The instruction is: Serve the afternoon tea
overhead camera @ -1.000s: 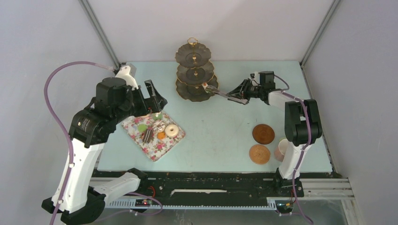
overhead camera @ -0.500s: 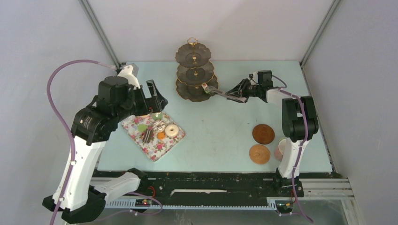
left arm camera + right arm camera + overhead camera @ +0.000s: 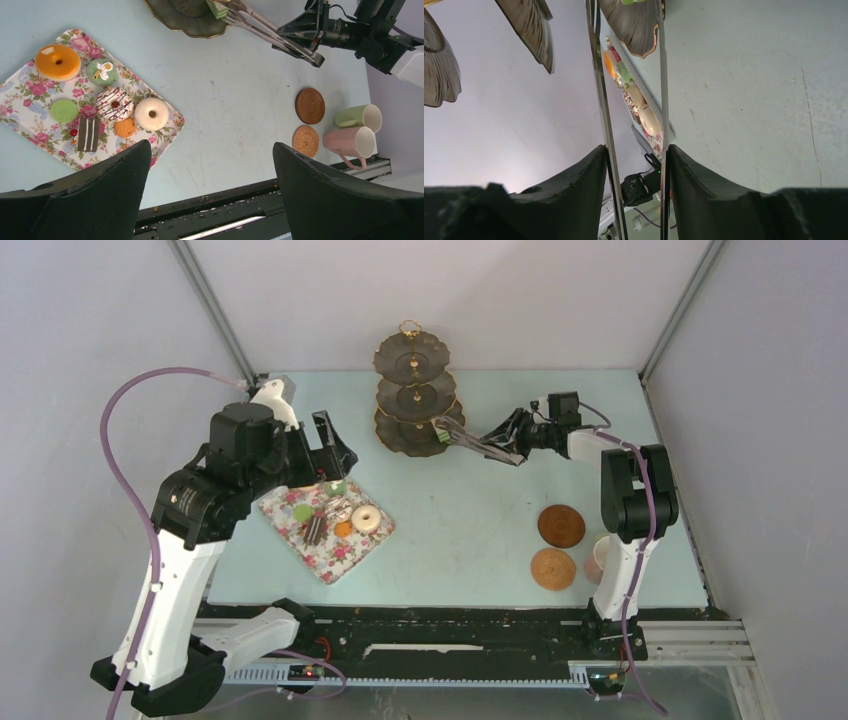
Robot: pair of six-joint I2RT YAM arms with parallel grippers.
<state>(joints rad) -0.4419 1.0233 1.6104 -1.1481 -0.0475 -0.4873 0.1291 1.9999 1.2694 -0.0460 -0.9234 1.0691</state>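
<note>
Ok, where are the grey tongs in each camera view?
Top external: tongs right of centre, tips at the stand's bottom plate.
Left wrist: tongs along the top edge, slanting down right.
Right wrist: tongs as two blades up the middle.
Shared landmark: the gold-rimmed bottom plate at their tips.

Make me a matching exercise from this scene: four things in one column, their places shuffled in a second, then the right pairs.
Things
1. green layered cake piece
2. white ring doughnut
3. dark brown round coaster
4. long grey metal tongs

Places
A. gripped in the right tool
B. on the floral-print tray
C. at the bottom tier of the dark three-tier stand, between the tong tips
D. on the bare pale blue table, next to the woven tan coaster

Pairs: 1-C, 2-B, 3-D, 4-A
</note>
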